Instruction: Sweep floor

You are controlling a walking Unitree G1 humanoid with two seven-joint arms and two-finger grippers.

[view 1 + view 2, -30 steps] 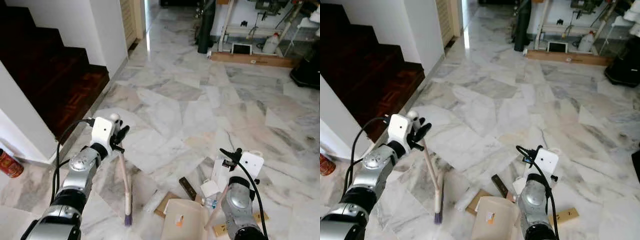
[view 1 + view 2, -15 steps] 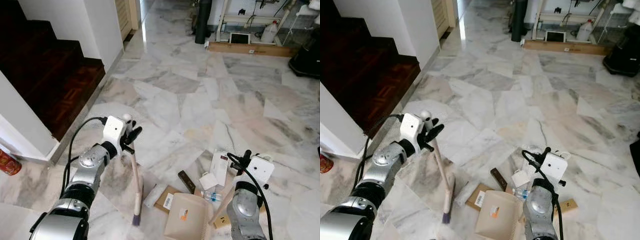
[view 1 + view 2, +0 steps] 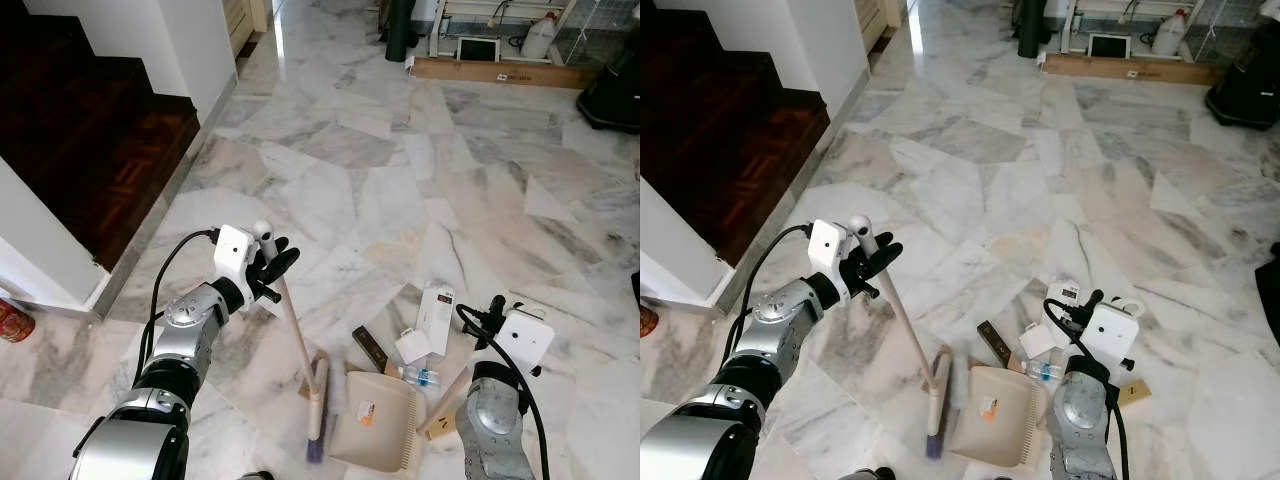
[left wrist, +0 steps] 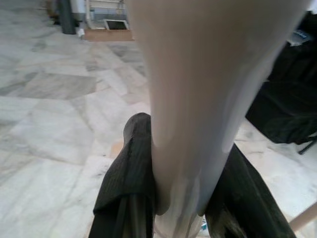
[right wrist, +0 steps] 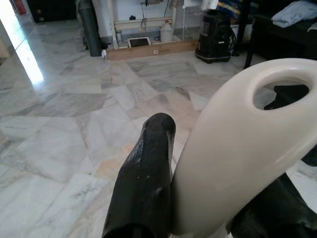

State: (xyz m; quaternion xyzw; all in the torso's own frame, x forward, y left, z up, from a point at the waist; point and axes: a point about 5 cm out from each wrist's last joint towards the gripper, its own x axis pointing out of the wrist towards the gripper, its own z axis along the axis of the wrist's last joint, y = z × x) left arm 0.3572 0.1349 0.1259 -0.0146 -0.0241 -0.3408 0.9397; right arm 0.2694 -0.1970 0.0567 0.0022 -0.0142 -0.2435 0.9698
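The left gripper (image 3: 272, 268) is clamped near the rounded top of a broom (image 3: 300, 350), its two ribbed black fingers (image 4: 130, 173) pressed against either side of the smooth, pale, glossy handle. The handle slants down and away from the gripper to a narrow brush head with a cream back and purple bristle tips, which rests on the polished marble floor (image 3: 400, 180), just beside the dustpan's left edge.

The right gripper (image 5: 193, 198) is closed on the handle of a dustpan (image 3: 375, 435); one textured black finger (image 5: 143, 183) lies flush against the cream plastic grip, which ends in a rounded loop with an oval hanging hole. The pan itself is a squarish beige plastic scoop with a comb-like ridge along one side and a small orange sticker, lying flat on the floor.

Litter sits just beyond the pan: a tall white carton (image 3: 436, 316), a folded white paper scrap (image 3: 411, 346), a dark flat rectangular bar (image 3: 368, 348) and a small clear plastic bottle (image 3: 418, 376). Dark wooden stairs (image 3: 90, 150) rise on the left beside a white wall.
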